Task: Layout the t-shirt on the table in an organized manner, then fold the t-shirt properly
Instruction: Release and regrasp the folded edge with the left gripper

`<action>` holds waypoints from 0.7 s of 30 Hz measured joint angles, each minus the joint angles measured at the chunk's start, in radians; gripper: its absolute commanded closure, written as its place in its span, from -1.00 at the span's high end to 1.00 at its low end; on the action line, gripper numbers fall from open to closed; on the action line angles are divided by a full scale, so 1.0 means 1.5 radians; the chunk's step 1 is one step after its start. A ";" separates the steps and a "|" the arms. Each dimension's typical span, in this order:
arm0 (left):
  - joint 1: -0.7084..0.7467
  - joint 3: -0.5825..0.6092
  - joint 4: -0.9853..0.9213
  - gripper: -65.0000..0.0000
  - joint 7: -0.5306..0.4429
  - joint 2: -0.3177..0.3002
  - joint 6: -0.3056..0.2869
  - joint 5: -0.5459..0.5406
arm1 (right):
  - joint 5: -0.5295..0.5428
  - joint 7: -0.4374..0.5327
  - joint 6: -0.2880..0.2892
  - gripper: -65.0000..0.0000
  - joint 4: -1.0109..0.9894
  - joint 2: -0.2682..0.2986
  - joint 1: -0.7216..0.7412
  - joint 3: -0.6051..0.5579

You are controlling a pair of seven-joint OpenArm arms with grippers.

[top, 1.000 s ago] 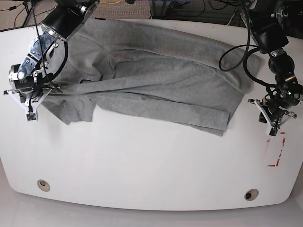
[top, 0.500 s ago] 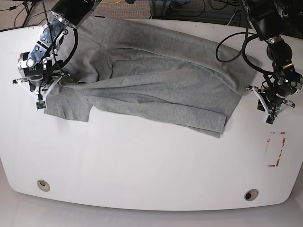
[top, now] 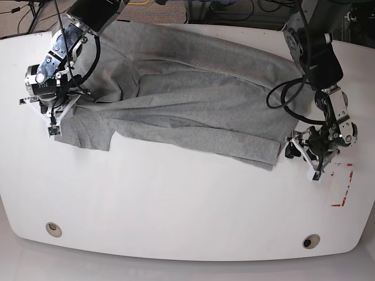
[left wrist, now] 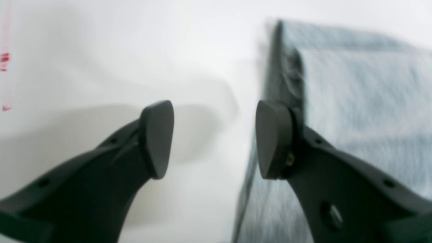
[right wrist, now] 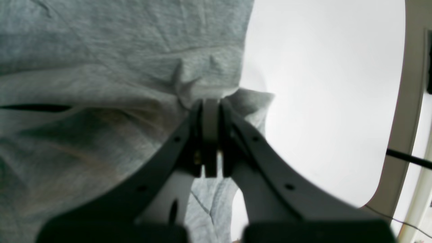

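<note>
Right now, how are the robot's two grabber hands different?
The right gripper is pinched shut on the t-shirt, while the left gripper stands open with nothing between its fingers. The right gripper sits over the cloth at one end of the shirt; the left gripper hangs over the bare table, just beside the shirt's other edge. Both have dark fingers and point down at the table.

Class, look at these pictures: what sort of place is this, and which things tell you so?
Probably a robotics lab or test bench: two robot arms work over a white table holding a grey t-shirt, with loose cables behind it and a red rectangle marked on it.
</note>
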 measured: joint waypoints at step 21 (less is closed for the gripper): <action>-0.056 0.112 -0.066 0.12 0.000 0.014 0.005 -0.074 | 0.004 0.003 0.000 -0.97 0.000 -0.003 0.000 -0.002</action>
